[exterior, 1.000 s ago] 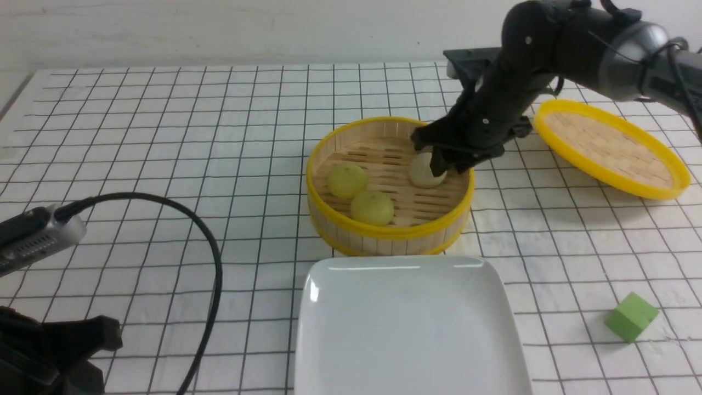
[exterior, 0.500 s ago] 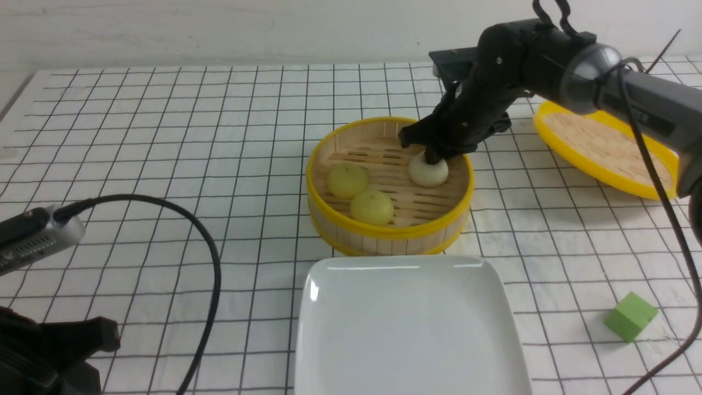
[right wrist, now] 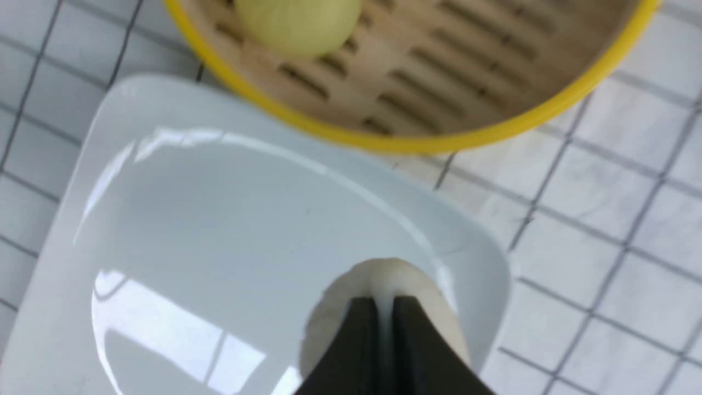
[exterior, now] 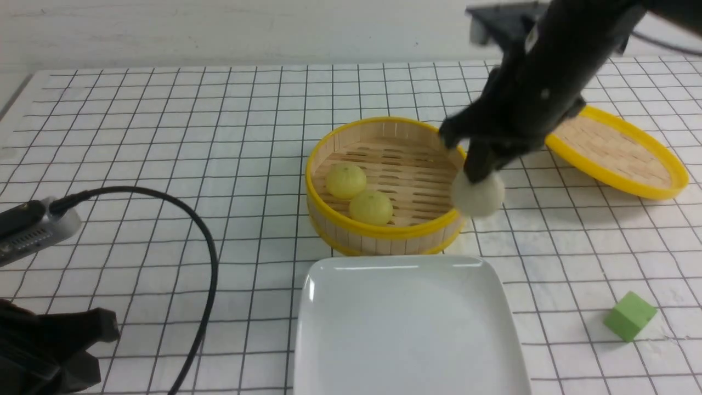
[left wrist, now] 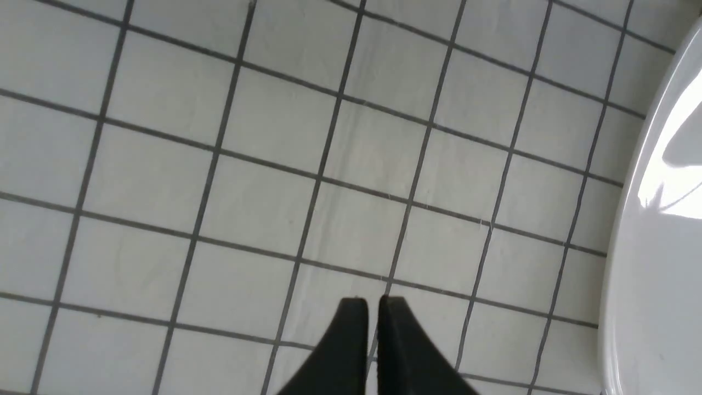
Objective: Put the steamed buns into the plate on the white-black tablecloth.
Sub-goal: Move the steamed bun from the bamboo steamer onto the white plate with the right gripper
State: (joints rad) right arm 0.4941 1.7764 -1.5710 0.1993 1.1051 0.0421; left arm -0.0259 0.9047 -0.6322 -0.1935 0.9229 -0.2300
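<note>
Right gripper [exterior: 478, 175] is pinched tight on the beige-white bun [exterior: 478, 195], held up by the steamer basket [exterior: 384, 233] at its right rim — the plate [exterior: 406, 329] lies nearer the robot, slightly leftward. Left gripper [left wrist: 373, 307], jaws together, hovers over the tablecloth [left wrist: 263, 126] beside it.

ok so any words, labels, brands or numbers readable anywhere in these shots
None readable. The glossy white rounded-square plate, yellow-rimmed round bamboo steamer basket, woven bamboo lid, green cube, beige-white steamed bun and black-gridded white tablecloth bear no writing; the black right arm is too blurred to tell.
</note>
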